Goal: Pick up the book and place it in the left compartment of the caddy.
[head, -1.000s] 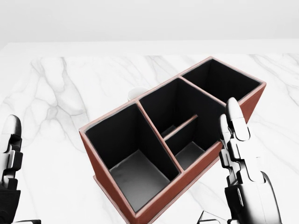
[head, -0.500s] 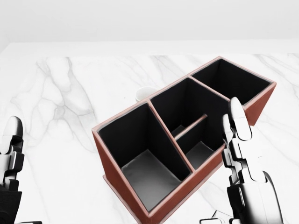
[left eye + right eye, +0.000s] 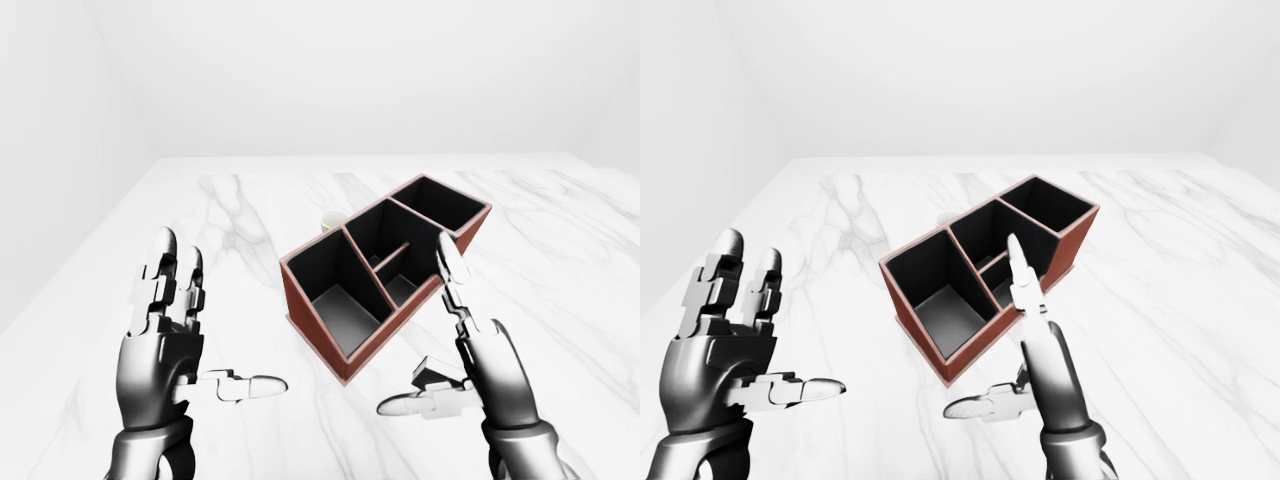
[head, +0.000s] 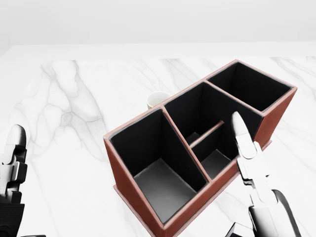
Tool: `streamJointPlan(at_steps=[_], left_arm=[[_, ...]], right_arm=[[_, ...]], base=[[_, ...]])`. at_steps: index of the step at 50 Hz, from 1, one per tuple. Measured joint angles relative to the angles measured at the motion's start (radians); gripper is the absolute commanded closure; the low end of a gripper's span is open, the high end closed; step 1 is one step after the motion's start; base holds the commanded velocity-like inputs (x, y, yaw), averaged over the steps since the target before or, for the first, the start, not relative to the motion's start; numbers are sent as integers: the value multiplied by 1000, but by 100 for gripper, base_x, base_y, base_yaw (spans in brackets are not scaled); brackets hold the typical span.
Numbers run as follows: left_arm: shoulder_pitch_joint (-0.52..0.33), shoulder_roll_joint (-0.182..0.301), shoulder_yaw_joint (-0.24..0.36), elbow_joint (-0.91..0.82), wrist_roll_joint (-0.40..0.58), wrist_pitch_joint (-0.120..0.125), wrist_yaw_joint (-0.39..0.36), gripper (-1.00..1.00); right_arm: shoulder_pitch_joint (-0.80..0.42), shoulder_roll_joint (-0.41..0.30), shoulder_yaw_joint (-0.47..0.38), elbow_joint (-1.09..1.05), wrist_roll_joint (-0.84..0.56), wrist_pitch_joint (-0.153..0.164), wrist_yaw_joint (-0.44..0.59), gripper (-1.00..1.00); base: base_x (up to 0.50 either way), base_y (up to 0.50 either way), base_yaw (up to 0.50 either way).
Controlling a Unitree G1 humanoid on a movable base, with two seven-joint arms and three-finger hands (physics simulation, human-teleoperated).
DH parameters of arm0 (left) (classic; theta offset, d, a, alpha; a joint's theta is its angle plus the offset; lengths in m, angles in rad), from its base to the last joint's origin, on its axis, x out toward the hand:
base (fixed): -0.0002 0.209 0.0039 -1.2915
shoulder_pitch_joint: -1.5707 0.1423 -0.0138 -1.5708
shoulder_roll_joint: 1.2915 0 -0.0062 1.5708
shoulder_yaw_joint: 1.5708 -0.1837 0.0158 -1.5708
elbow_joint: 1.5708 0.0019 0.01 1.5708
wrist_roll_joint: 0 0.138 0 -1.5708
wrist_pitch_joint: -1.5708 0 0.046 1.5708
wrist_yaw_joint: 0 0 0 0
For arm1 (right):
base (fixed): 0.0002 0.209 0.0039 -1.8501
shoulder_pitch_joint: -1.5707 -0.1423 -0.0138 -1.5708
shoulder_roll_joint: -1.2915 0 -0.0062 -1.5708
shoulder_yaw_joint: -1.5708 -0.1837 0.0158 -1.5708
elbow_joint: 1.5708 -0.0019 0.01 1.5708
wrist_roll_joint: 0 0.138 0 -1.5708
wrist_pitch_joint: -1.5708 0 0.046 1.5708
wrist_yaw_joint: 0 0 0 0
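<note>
1. The caddy [image 4: 148,202] sits askew on the white marble tabletop [image 4: 69,98], its long axis running from lower left to upper right in the head view. Its outer walls are reddish brown and the inside is black.
2. It has a large compartment at the lower left end, a middle section split by a low divider, and another compartment at the upper right end. All that show are empty.
3. The book is partly visible by the right hand, lying on the table in front of the caddy's near long wall.
4. A small white cup [image 4: 159,100] peeks out just beyond the caddy's far wall, toward the top of the head view.
5. The left robot hand [image 3: 160,345] is raised at the left of the left-eye view, fingers upright and spread, thumb pointing inward; it holds nothing and is well apart from the caddy.
6. The right robot hand [image 3: 470,350] is likewise spread and empty, its fingers straight up just beside the caddy's near long wall; contact cannot be judged.
</note>
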Motion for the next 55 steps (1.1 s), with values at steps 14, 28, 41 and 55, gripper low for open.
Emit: streamJointPlan(at_steps=[14, 28, 41, 55], left_arm=[[12, 5, -15, 19, 8, 0, 6, -100], [25, 6, -19, 47, 6, -3, 4, -100], [25, 11, -27, 66, 11, -9, 10, -100], [20, 14, -29, 77, 13, -11, 15, -100]], right_arm=[[106, 78, -147, -74, -181, 0, 228, -100], [116, 165, -260, -56, -321, 0, 393, -100], [46, 220, -381, -15, -397, 0, 521, -100], [-38, 224, -465, 27, -435, 0, 619, -100]], base=[[0, 0, 0], [0, 0, 0], [0, 0, 0], [0, 0, 0]])
